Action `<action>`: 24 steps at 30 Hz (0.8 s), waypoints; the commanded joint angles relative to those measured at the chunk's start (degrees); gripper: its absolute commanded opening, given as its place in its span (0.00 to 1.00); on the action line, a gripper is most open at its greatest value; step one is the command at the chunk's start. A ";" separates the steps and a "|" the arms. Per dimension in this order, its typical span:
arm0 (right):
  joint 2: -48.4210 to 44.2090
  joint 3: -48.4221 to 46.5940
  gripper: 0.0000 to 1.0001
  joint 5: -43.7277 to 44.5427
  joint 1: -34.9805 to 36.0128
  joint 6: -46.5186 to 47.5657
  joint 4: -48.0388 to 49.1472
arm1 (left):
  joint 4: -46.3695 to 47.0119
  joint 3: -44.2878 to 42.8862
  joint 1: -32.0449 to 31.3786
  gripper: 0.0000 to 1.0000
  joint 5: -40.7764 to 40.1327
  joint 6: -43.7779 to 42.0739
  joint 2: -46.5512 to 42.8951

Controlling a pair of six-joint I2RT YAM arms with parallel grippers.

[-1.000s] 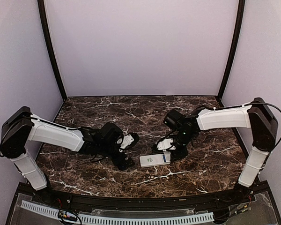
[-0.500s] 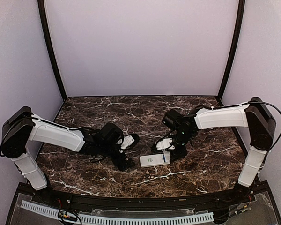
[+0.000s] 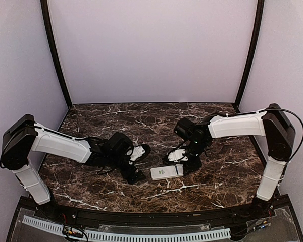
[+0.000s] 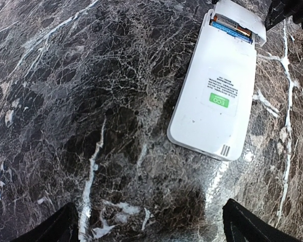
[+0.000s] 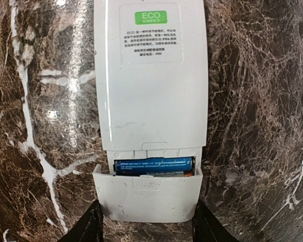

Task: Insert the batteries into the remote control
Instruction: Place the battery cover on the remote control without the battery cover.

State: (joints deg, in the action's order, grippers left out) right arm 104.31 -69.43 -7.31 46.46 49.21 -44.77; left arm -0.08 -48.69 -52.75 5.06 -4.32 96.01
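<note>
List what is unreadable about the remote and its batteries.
Right wrist: the cover hides what lies under it; one blue battery shows, a second is uncertain.
All views: the remote control lies face down, buttons hidden.
Top external: the remote's battery end shows only small beside the right pincer.

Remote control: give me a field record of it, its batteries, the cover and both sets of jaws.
remote control: face down on marble table, ECO label up
battery: blue, lying in the open compartment gap; a second one not clear
battery cover: partly slid on, compartment not closed
right jaws: closed on the cover's two sides
left jaws: wide open, empty, above the table near the remote
</note>
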 commanded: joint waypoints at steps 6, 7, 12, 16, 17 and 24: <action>-2.67 -0.35 0.41 0.19 0.21 -0.12 -1.65 | -2.11 -0.83 0.28 0.99 0.48 -1.03 0.97; -2.44 -0.43 0.41 0.72 0.21 -0.32 -1.24 | -2.16 -0.94 0.28 0.99 0.52 -1.04 0.95; -0.97 -0.77 0.42 2.26 0.20 -0.10 -0.90 | -2.69 -0.91 0.28 0.99 0.40 -0.97 0.94; -0.21 -0.88 0.42 3.13 0.20 -0.34 -0.34 | -2.81 -0.88 0.28 0.99 0.43 -1.00 0.94; -0.08 -0.96 0.42 3.10 0.13 -0.30 -0.32 | -2.80 -0.88 0.28 0.99 0.46 -1.03 0.94; 1.69 -2.05 0.43 2.83 0.13 -0.90 -0.70 | -2.69 -0.93 0.28 0.99 0.70 -1.13 1.19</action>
State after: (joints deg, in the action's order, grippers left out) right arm 104.62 -69.78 -4.69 46.46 48.97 -45.69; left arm -1.06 -48.71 -52.75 5.10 -4.84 96.86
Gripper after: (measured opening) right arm 0.509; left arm 0.989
